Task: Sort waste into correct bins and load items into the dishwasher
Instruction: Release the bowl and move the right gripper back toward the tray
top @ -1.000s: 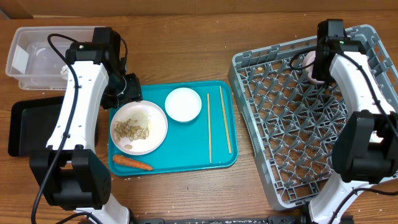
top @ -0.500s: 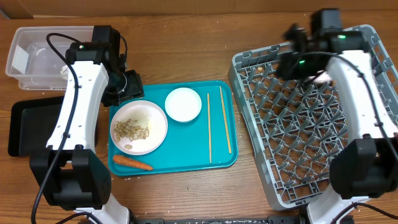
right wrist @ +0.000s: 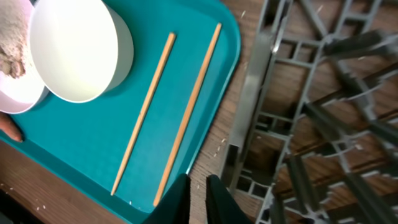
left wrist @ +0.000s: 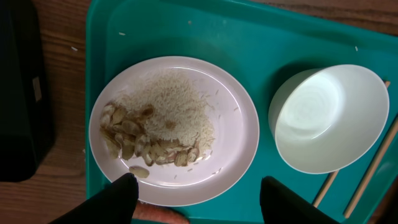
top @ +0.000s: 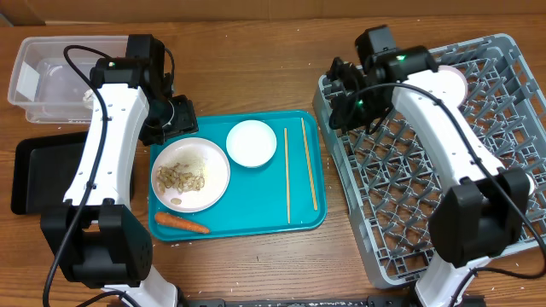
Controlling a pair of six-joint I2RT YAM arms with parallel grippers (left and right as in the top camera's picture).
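Surface: brown wooden table [top: 256, 81]; my right wrist view shows pale specks on the wood beside the teal tray [top: 256, 206].
Room: I see only a pale strip past the table's far edge.
Bins: I count two, both far left. The clear tub [top: 51, 60] sits behind the black tray [top: 30, 175].
Rack: one grey dish rack [top: 409, 196], just right of the teal tray.
Plate: one plate [left wrist: 239, 134] on the teal tray, carrying rice [left wrist: 177, 109] and nut scraps [left wrist: 134, 140].
Bowls: two. The tray bowl [top: 252, 143] is beside the plate and the rack bowl [top: 452, 83] is at the rack's far side.
Chopsticks: two chopsticks [top: 287, 175], side by side on the tray's right part.
Carrot: one carrot [top: 181, 223], at the tray's near left corner.
Left gripper [left wrist: 199, 200]: spread wide, empty, above the plate's rim.
Right gripper [right wrist: 198, 199]: fingers drawn nearly together with nothing between them, between the tray edge and the rack wall.
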